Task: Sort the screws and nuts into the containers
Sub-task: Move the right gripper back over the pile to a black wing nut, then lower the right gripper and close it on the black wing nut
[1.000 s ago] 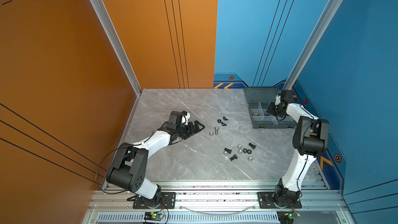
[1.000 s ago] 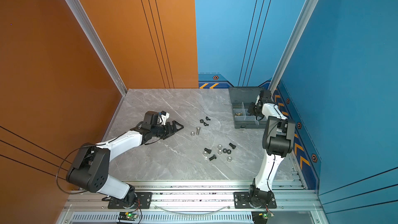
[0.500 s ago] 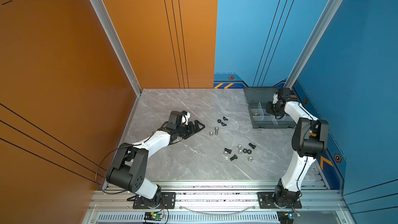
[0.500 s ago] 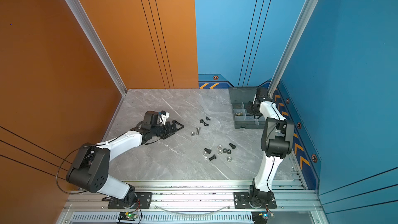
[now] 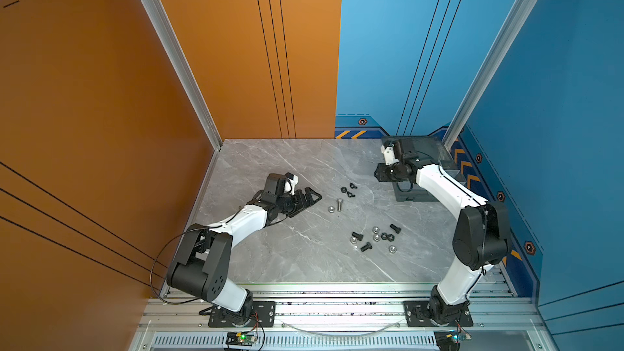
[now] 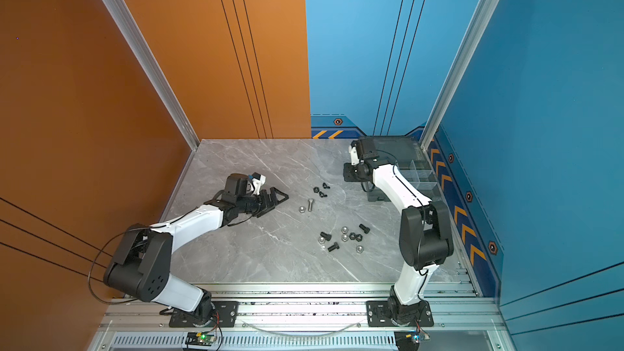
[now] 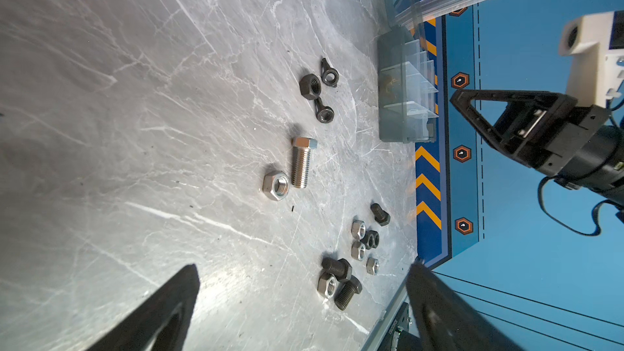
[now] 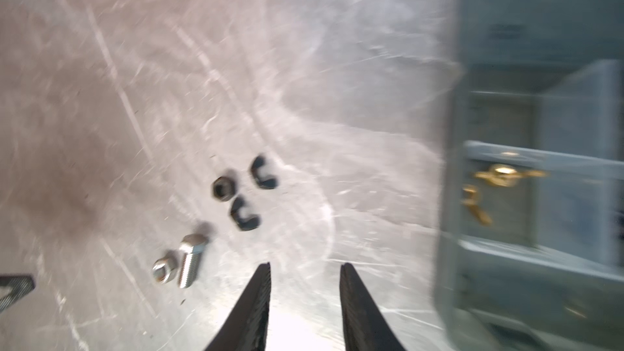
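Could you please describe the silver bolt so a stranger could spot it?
On the grey marble table, between the left gripper and the organiser box, the silver bolt lies beside a silver hex nut. It is the only long, shiny screw.

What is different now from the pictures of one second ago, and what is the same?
The right tool moved from above the organiser box leftward, out over the table beside it; its jaws are apart and empty. The left tool and the loose screws and nuts stayed where they were.
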